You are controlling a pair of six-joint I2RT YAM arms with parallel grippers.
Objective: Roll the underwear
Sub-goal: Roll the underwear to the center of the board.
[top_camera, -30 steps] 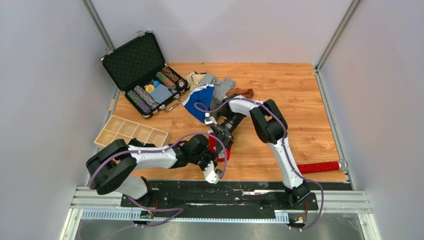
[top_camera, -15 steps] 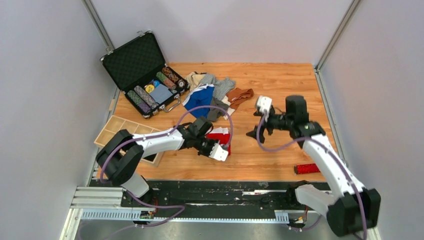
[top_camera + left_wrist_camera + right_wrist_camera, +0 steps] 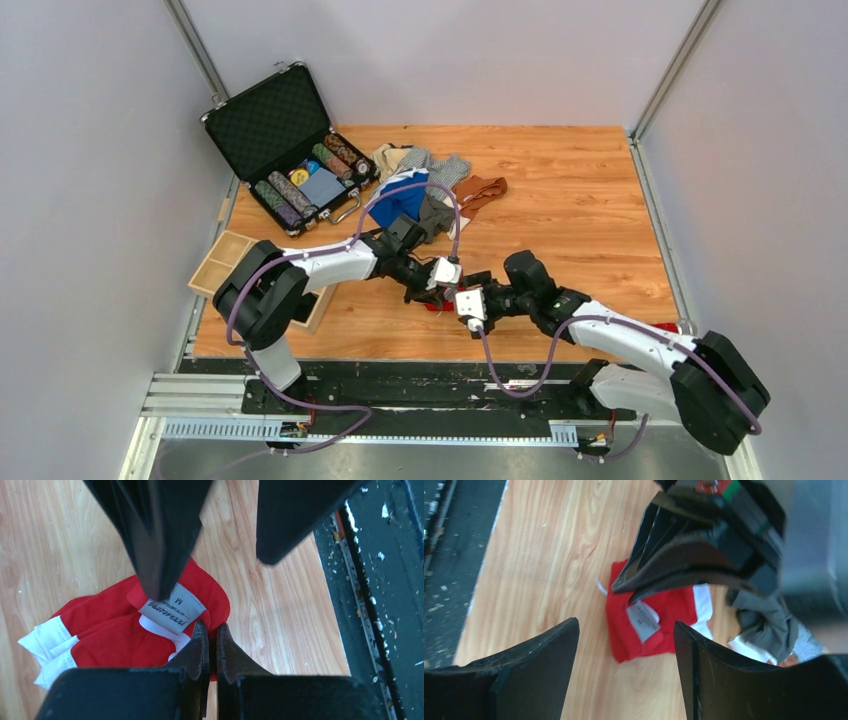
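The red underwear point(image 3: 100, 630) with white trim and a size label lies crumpled on the wooden table near the front edge. In the top view it point(image 3: 434, 305) is mostly hidden under both grippers. My left gripper point(image 3: 211, 630) is shut, pinching the garment's near edge; it also shows in the top view point(image 3: 428, 292). My right gripper point(image 3: 625, 625) is open and hovers over the same garment point(image 3: 624, 640), one finger point(image 3: 160, 555) near the label. More underwear lies in a pile behind: blue point(image 3: 400, 200), grey point(image 3: 445, 170), brown point(image 3: 482, 188), beige point(image 3: 390, 155).
An open black case point(image 3: 290, 150) of poker chips stands at the back left. A wooden divided tray point(image 3: 225, 260) lies at the left edge. The red bristly stick point(image 3: 668, 326) lies front right, mostly hidden by my right arm. A dark grey cloth point(image 3: 769, 620) lies beside the red garment.
My right arm has swung from the table's right middle down to the red underwear. My left gripper has stayed with the garment and shifted slightly right.
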